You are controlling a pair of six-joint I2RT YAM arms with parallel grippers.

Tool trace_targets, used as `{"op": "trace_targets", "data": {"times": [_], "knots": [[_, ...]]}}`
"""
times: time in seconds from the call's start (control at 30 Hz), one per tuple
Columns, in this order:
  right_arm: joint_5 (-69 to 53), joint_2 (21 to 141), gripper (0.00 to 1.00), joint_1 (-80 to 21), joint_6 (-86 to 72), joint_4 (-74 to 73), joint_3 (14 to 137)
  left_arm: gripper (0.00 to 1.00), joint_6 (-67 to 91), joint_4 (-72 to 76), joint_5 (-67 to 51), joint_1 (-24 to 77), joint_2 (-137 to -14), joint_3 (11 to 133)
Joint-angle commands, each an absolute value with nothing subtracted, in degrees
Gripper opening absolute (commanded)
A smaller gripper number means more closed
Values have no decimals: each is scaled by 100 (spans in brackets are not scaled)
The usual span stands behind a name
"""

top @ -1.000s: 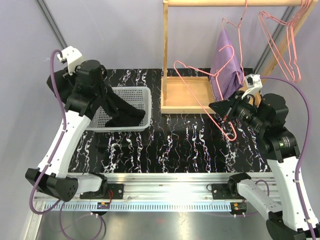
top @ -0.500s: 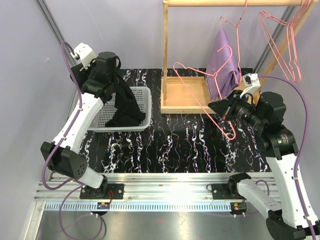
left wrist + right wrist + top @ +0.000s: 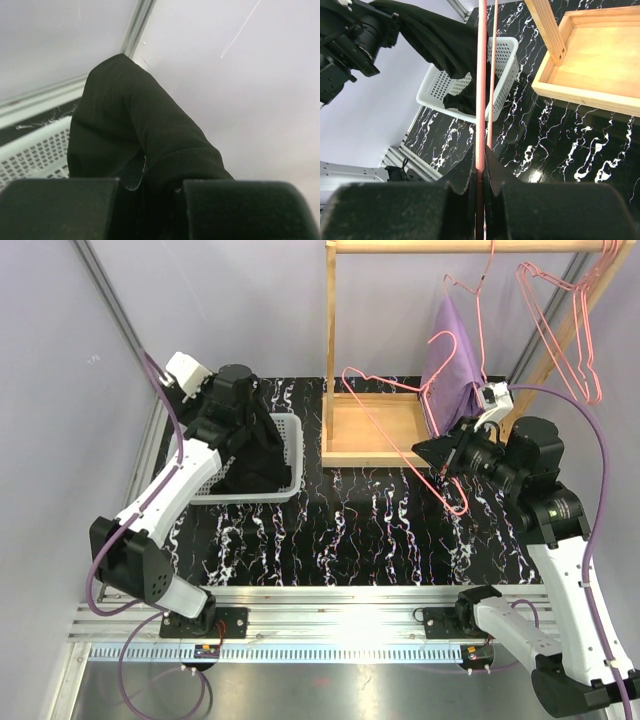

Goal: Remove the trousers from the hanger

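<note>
Holding the black trousers [image 3: 130,125] over the basket [image 3: 506,60] with our left fingers [image 3: 60,210] clenched on them, we pinch the pink hanger [image 3: 481,75] between our right fingers [image 3: 395,210].

I see 2 arms at near edge of table [image 3: 350,540]. Basket [image 3: 293,423] on table, rear left, just left of rack tray [image 3: 375,425]. My left gripper [image 3: 243,405] above basket, pinching draped trousers [image 3: 255,455]; their lower end lies in basket. Rail [image 3: 440,246] over tray. Hanging trousers [image 3: 450,365] below rail, right of tray, behind my right gripper [image 3: 480,172]. Right gripper clamps loose hanger [image 3: 481,100], which crosses in front of tray. More hangers [image 3: 565,330] on rail, far right.
</note>
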State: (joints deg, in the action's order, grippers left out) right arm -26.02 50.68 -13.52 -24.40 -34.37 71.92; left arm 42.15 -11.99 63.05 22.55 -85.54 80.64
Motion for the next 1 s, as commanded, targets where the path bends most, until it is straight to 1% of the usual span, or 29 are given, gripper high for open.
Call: {"op": "trace_targets", "data": {"times": [0.0,0.07,0.13,0.23,0.3,0.4,0.53,0.83,0.97], "knots": [[-2751,5080,0,-1389,-2435,-3015,7198,0,5360,-817,6671,2408,-8183,7893],[-2768,5071,0,-1389,-2452,-2980,7172,0,5624,-626,6418,2408,-8069,7604],[-2777,5045,0,-1389,-2452,-2997,7172,0,5555,-379,6311,2426,-8068,7339],[-2760,5010,0,-1389,-2452,-2997,7128,0,6019,-764,6267,2478,-8112,7322],[-2768,5010,0,-1389,-2443,-2988,7119,0,6388,-756,6170,2479,-7972,7146],[-2795,5010,0,-1389,-2443,-2979,7102,0,6898,-782,6135,2522,-7718,6786],[-2848,4992,0,-1389,-2461,-2918,7058,0,7452,-476,6100,2584,-7445,5979],[-2935,4974,0,-1389,-2531,-2839,6944,0,8594,-686,6424,2874,-6856,4976],[-2988,4975,0,-1389,-2593,-2751,6900,0,8666,-642,6565,3032,-6391,4562]]}}
